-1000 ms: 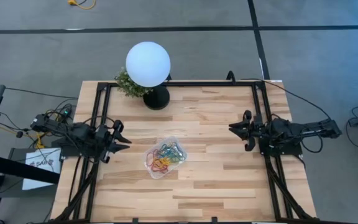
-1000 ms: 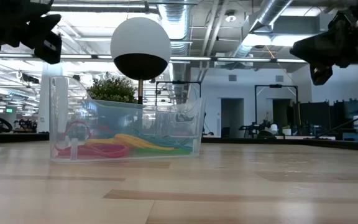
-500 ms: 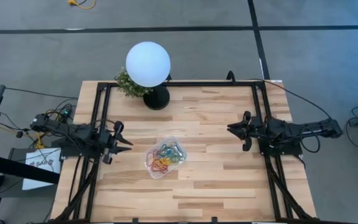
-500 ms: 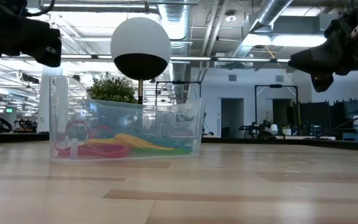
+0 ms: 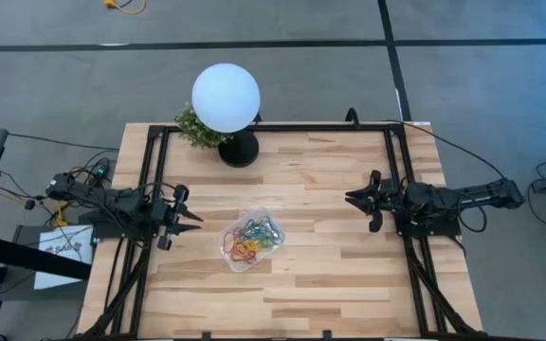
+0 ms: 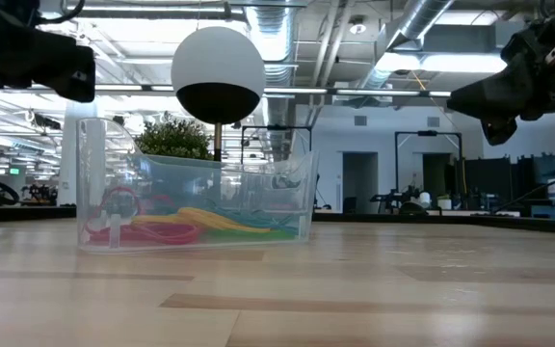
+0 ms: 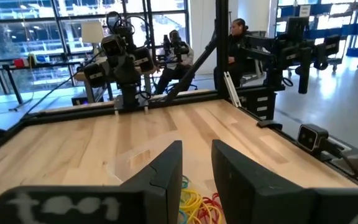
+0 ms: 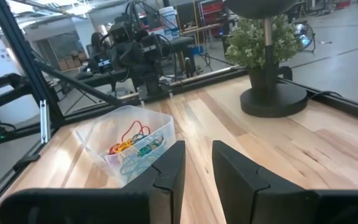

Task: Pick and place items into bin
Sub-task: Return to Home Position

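Right tool [image 5: 349, 199] shifted slightly | clear rounded bin [image 5: 239, 264] holds thin coloured loops [image 5: 254, 237]

items [image 5: 252, 237]: too small to count | bin [image 7: 126, 167]: partly behind left gripper [image 7: 196, 149]

The worktop [image 5: 330, 180] is pale blond wood laid in long planks, some strips a shade darker, and it is edged by a black frame [image 5: 301, 126]. The bin [image 6: 99, 173] is clear and colourless. The rubber bands [image 5: 254, 237] in it are a tangle of red, yellow, green and blue. Beyond the bin, the globe lamp [image 5: 226, 98] is plain white from above, while its lower half looks black in the low view. Its base [image 5: 238, 150] is black, and the small plant [image 5: 193, 127] there is green. To either side of the bin, the left gripper [image 7: 197, 146] and right gripper [image 8: 197, 146] are black. The floor [image 5: 482, 85] is grey, crossed by dark lines.
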